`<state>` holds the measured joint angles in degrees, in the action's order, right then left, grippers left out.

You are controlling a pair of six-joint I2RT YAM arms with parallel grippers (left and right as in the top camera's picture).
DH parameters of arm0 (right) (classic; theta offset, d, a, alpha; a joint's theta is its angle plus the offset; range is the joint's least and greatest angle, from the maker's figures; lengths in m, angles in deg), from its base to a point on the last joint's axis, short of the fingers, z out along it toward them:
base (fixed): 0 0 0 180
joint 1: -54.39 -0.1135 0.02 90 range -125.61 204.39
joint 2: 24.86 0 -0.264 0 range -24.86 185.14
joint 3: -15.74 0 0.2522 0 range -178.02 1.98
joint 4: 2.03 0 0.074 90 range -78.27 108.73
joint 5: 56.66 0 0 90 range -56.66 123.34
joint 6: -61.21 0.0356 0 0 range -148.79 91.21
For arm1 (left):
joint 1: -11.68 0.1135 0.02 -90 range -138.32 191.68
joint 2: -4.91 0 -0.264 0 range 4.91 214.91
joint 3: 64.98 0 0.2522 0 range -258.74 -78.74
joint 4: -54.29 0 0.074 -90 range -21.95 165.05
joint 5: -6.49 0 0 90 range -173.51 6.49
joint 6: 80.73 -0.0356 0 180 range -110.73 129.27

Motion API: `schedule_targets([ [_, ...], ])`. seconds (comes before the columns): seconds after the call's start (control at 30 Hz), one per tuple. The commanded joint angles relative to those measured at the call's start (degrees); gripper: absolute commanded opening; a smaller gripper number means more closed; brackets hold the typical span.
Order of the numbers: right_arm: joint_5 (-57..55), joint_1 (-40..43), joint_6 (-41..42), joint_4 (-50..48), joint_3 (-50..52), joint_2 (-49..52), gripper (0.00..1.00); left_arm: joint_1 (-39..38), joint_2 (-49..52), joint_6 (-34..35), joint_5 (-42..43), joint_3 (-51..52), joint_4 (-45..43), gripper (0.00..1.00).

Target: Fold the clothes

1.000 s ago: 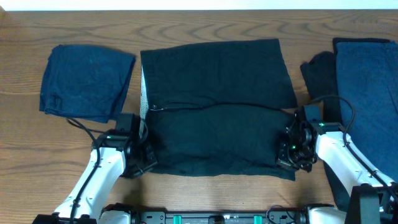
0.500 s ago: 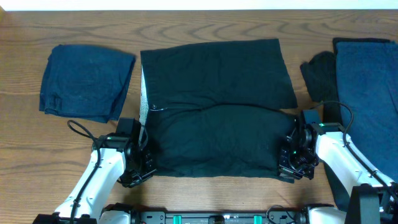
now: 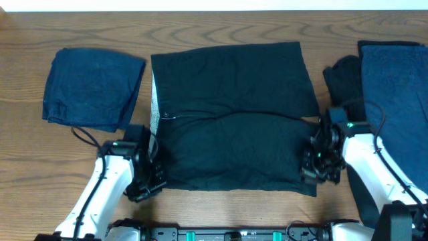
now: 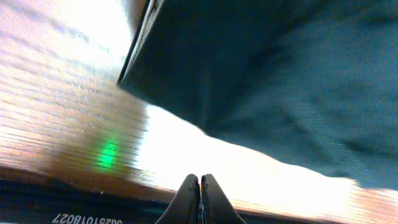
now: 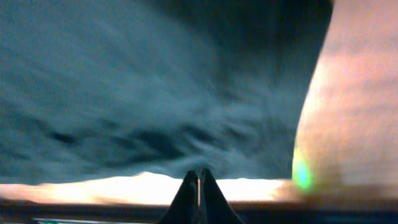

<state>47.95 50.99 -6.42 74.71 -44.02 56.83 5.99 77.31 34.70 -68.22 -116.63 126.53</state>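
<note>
Overhead and wrist views of a wooden table [image 3: 27, 167] with dark clothes laid out on it. At the far left lies a folded navy garment [image 3: 90, 88], its near right corner right beside the left arm.

Next, the left gripper [image 4: 199, 182] sits just off the near left corner of the black garment [image 3: 234, 100]. Its fingers are pressed together with nothing visible between them, and the cloth edge lies just ahead of the tips.

The black garment is spread flat in the middle of the table. It is slightly wider than it is deep, so its long axis runs left to right. A soft crease crosses it the same way, about halfway up. A pale hem [image 3: 155, 100] shows along its left edge, so that end points to the robot's left.

The right gripper [image 5: 198, 177] is clenched empty in the same way at the near right corner.

Far right lies a navy pile [image 3: 394, 100] with a small black piece [image 3: 342, 79] beside it.

The step looks like lifting the shut grippers away from the near corners. To fold the garment well, each gripper should spread, pinch one corner fully, and lift level with the other so the edges meet squarely.
</note>
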Motion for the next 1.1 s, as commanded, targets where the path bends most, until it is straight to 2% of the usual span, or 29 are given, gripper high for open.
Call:
schedule_targets([
  [0.0,0.5,0.4,-2.4,-0.1,-5.4,-1.2,0.01,0.1,-2.1,-1.4,0.2,-5.1,0.2,0.06],
  [0.1,0.5,0.4,-5.0,-2.1,-7.5,-1.2,0.01,0.1,-2.9,-1.4,0.2,-6.6,-3.3,0.06],
  [0.3,0.4,0.4,-5.3,-14.7,-7.5,-0.2,0.01,0.1,-0.8,-1.4,0.2,-6.2,-13.5,0.06],
  [0.6,-0.2,0.3,-5.0,-29.4,-7.5,8.9,0.01,0.1,9.1,-1.4,0.2,-6.1,-14.5,0.06],
  [0.8,-0.9,0.3,-5.1,-30.3,-7.5,17.2,0.01,0.1,13.3,-3.0,0.1,-6.0,-14.5,0.06],
  [1.07,-13.8,1.1,-3.5,-26.2,-7.5,26.2,0.01,0.1,15.4,-2.9,-4.8,-4.3,-14.0,0.06],
])
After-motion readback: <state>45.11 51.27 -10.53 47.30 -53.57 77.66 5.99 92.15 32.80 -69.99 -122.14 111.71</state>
